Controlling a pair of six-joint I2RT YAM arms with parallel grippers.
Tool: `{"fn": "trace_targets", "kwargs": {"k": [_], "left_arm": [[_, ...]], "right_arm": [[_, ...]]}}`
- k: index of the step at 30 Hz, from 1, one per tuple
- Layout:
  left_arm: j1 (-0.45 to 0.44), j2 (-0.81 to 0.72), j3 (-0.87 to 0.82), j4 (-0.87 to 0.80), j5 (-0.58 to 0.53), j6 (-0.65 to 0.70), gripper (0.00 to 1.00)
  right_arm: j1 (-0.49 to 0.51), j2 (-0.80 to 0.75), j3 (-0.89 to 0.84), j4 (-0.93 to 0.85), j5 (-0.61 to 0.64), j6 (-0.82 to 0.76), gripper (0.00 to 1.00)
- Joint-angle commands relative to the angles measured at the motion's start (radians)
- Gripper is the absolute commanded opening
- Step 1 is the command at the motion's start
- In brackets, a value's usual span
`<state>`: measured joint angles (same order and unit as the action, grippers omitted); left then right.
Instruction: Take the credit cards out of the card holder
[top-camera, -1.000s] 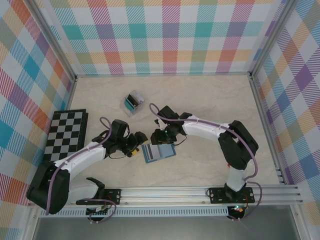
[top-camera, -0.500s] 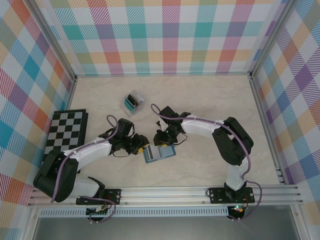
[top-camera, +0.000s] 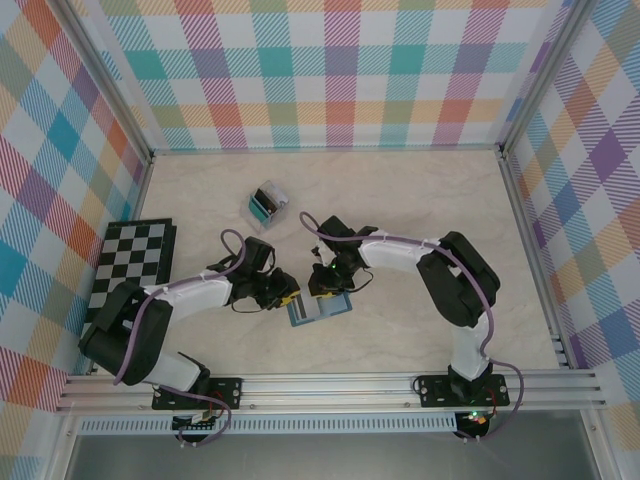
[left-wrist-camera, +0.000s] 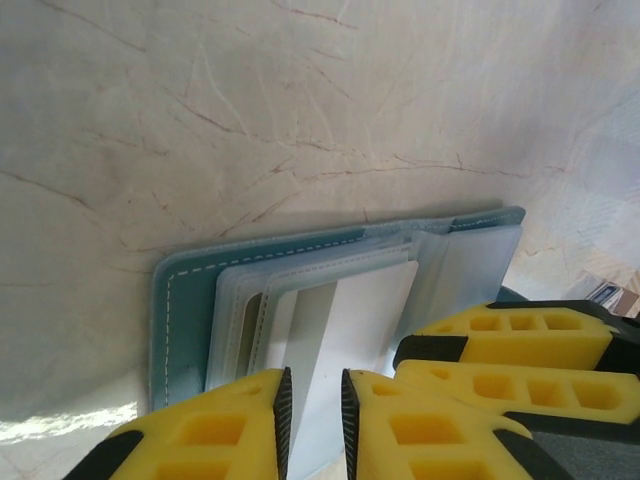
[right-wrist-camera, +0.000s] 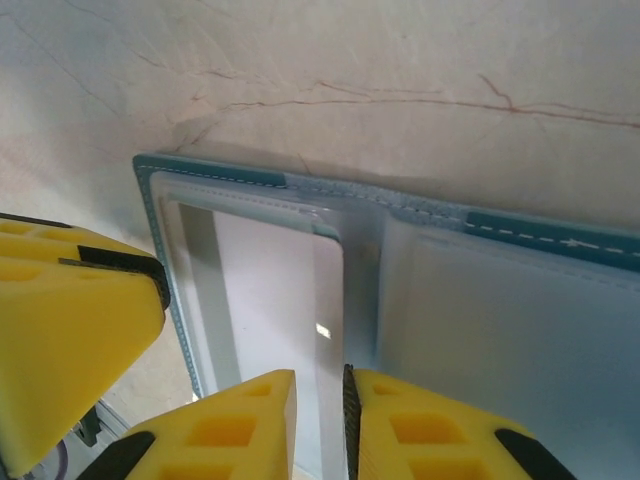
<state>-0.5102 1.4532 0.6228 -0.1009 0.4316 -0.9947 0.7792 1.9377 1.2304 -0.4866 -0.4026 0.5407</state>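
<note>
Two grippers on one open card holder

Item 1: card holder (top-camera: 325, 310), slate-teal, lying open and flat on the marbled table (top-camera: 430, 200), near centre, between the two arms.
Item 2: left gripper (left-wrist-camera: 315, 385), yellow fingers drawn almost together, closing over a white card (left-wrist-camera: 350, 320) in a clear pocket.
Item 3: right gripper (right-wrist-camera: 320, 385), fingers closed to a narrow slit over the card holder's edge, just beside the left.
Item 4: clear plastic box (top-camera: 266, 205), well apart, farther back.
Item 5: checkerboard (top-camera: 130, 265), far left.

Marble table (top-camera: 420, 200) bears card holder (top-camera: 312, 312), checkerboard (top-camera: 130, 265), clear box (top-camera: 267, 204).
</note>
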Motion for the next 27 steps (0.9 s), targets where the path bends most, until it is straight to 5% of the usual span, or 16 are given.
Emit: {"fn": "trace_targets", "kwargs": {"k": [1,27], "left_arm": [[-0.008,0.012,0.006,0.01,-0.018,-0.008,0.21],[-0.008,0.039,-0.057,-0.001,-0.057,-0.01,0.17]], "right_arm": [[-0.003,0.023,0.009,-0.008,-0.016,-0.02,0.21],[-0.002,0.038,-0.012,0.054,-0.08,-0.031,0.13]]}}
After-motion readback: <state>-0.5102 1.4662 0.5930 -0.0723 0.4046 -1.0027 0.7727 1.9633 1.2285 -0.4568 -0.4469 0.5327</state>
